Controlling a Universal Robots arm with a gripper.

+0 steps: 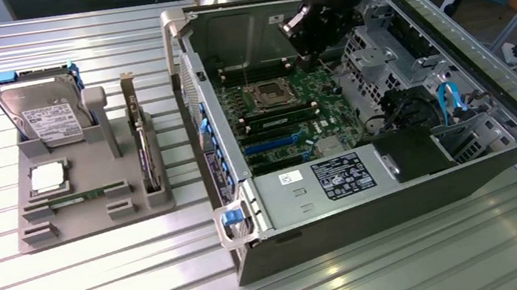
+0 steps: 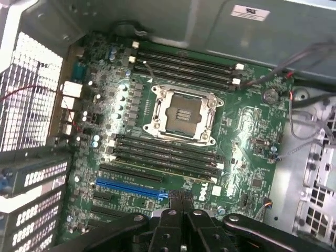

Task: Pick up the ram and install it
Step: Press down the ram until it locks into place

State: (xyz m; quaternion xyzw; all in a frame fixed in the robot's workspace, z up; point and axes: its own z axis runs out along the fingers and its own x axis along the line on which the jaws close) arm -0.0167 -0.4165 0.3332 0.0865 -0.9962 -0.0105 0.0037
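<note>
End effector (image 2: 181, 207): pressed together, empty, over the motherboard (image 2: 252, 126).
Ram (image 1: 80, 196): in tray (image 1: 92, 178), 9 o'clock of case (image 1: 500, 158), reachable.

The gripper (image 2: 181, 202) hangs over the motherboard (image 2: 252, 126) with its black fingers (image 2: 176, 200) pressed together, nothing between them. Just beyond the fingertips run the dark memory slots (image 2: 165, 152), and one holds a thin green ram (image 2: 157, 168) lying seated along it. Past those sits the empty silver socket (image 2: 182, 114), then another bank of slots. A blue slot (image 2: 130, 190) lies beside the fingers.
</note>
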